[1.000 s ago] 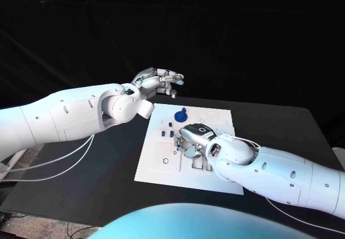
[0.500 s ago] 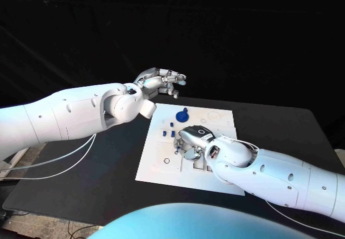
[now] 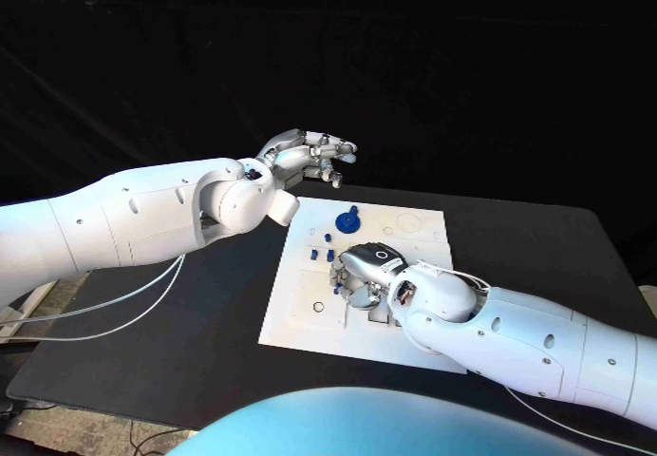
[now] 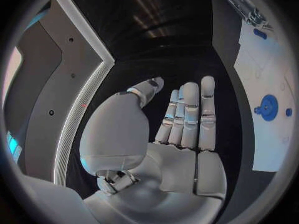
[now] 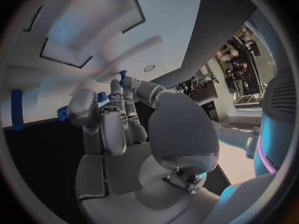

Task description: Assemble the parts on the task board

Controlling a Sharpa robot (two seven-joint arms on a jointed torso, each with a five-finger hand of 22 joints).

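The white task board [image 3: 304, 315] lies mid-table. A round blue part [image 3: 346, 221] stands near its far edge, also seen as a round blue part [image 4: 269, 107] in the left wrist view. Small blue parts [image 3: 318, 255] lie left of my right hand [image 3: 363, 275], which hovers with its fingers curled down over the board's middle. In the right wrist view, blue parts [image 5: 101, 97] show beside its fingertips [image 5: 84, 107]; whether one is held is hidden. My left hand [image 3: 309, 155] hovers above the table beyond the board's far left corner, with its fingers [image 4: 190, 112] straight and nothing in them.
The black table [image 3: 164, 332] surrounds the board, with bare room to its left and far right. Grey cables [image 3: 123, 309] hang from my left arm over the table's left side. A long blue part [image 5: 17, 109] lies on the board [image 5: 74, 15] in the right wrist view.
My right hand has crept slightly towards the board's near side, its fingers staying above the board. The left hand has hardly moved.
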